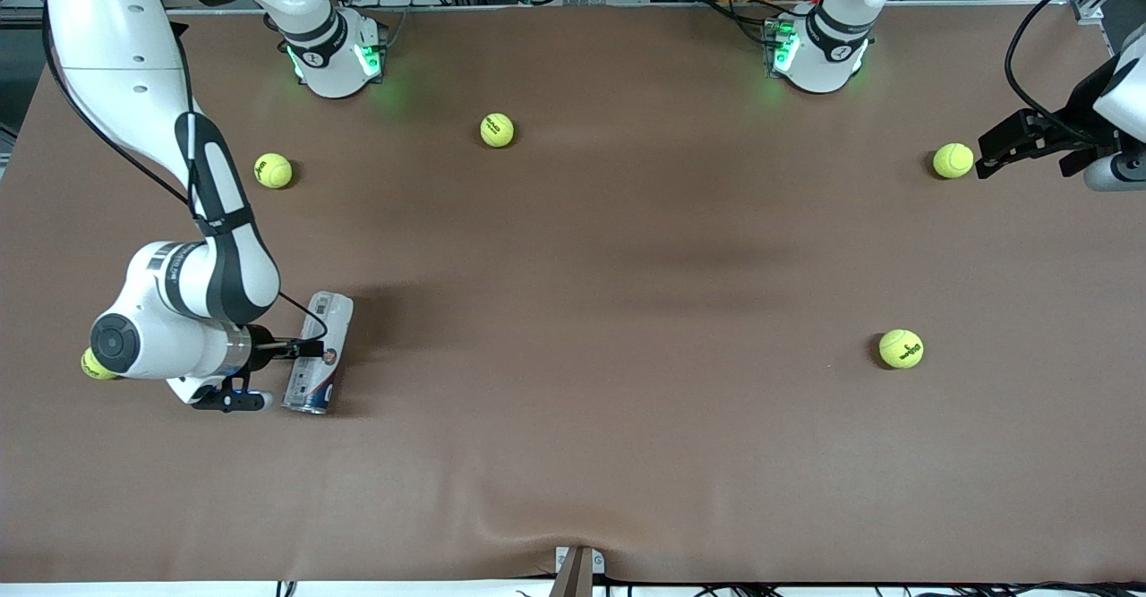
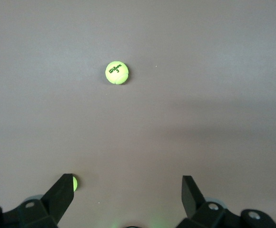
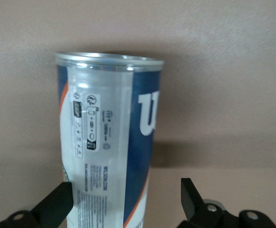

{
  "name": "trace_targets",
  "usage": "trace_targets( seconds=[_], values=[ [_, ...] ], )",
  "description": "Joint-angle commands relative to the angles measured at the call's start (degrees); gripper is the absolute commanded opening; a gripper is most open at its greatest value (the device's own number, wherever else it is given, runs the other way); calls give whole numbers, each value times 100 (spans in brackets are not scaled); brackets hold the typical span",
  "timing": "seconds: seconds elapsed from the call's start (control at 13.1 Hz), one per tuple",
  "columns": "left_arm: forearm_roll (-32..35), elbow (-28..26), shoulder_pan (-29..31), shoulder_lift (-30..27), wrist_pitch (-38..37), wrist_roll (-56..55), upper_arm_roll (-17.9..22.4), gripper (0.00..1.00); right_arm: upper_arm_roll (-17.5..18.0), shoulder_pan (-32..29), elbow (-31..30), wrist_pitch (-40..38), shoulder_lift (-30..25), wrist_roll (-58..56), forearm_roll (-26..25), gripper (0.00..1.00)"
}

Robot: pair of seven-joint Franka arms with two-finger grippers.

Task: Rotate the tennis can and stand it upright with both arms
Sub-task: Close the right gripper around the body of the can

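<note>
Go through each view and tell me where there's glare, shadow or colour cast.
Front view: green base lights tint the table by both bases, and the tennis can casts a soft shadow toward the left arm's end. Right wrist view: highlights glint on the can's metallic rim between the open right gripper. Left wrist view: even light, a faint shadow band under a tennis ball, left gripper open.

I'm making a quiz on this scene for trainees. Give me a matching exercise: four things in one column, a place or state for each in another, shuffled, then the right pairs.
Things:
1. tennis can
2. right gripper
3. left gripper
4. table

Places or states:
A. open, high above the table at the left arm's end
B. brown, with balls scattered on it
C. lying on its side
D. open, its fingers either side of the can

Pairs: 1-C, 2-D, 3-A, 4-B
</note>
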Motion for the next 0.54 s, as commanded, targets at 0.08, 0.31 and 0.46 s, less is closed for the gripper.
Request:
trace_targets(
  seconds=[0.08,0.31,0.46],
  values=[
    [-99,56,44,32,29,100,-12,100,0,18,120,60,237,21,108,100],
    [-99,56,44,32,55,100,-12,100,26,18,111,157,291,21,108,100],
    [-99,56,44,32,64,100,-12,100,26,27,111,166,334,21,108,100]
  ],
)
